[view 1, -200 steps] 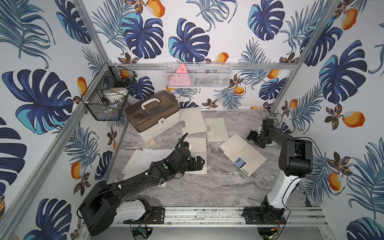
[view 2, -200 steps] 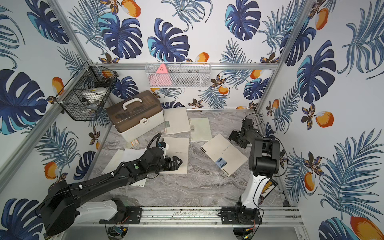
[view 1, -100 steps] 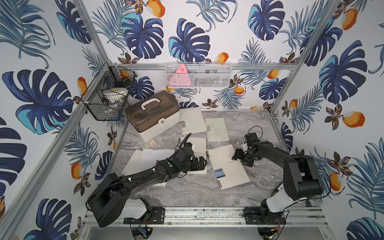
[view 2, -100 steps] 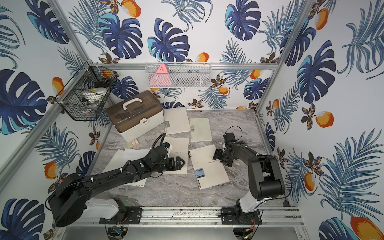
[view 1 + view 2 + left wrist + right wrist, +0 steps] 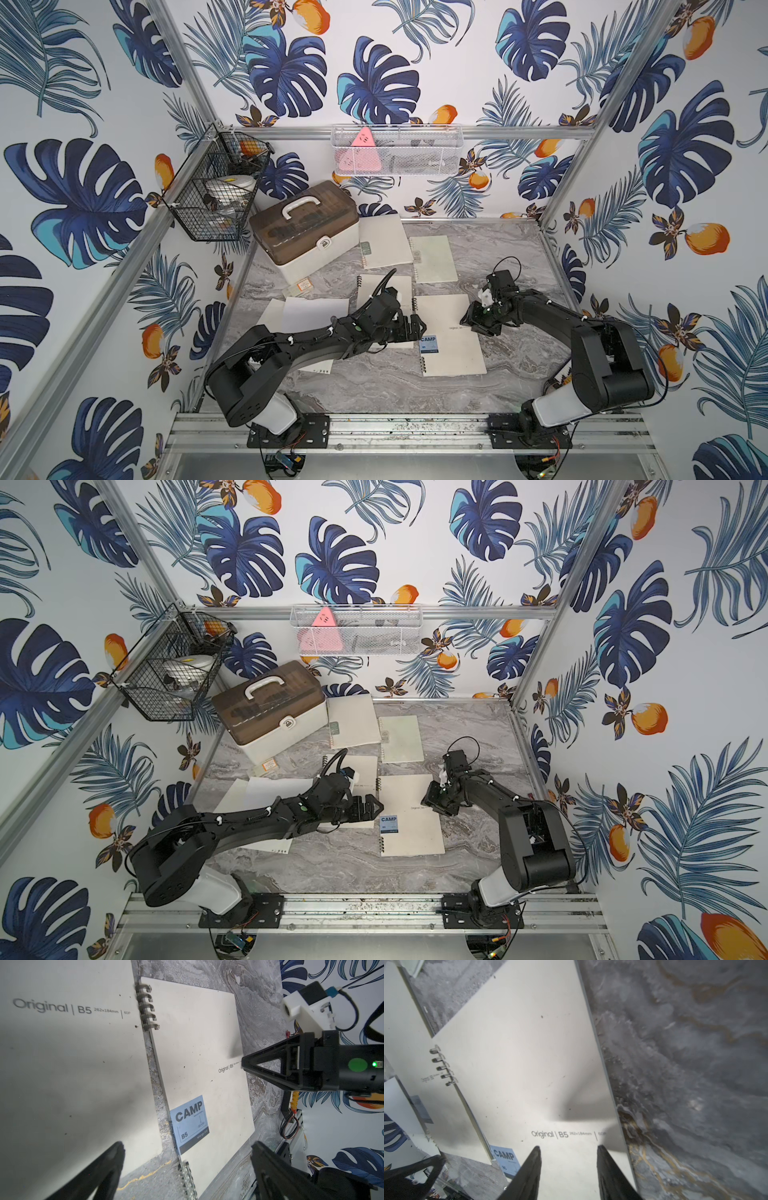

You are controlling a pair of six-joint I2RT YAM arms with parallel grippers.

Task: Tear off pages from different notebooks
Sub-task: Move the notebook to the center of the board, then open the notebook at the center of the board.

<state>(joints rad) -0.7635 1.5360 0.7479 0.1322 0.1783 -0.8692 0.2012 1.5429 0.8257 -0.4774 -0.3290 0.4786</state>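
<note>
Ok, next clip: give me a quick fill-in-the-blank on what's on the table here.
1. The blue label on the notebook below the right hand reads ____.
2. The left hand stands ____, with nothing between its jaws.
3. The box by the back wall has a white handle and a ____ lid.
Missing words: CAMP; open; brown.

Brown-lidded box (image 5: 305, 232) back-left on marble table (image 5: 498, 257); black wire basket (image 5: 199, 220) hangs nearby.
</note>
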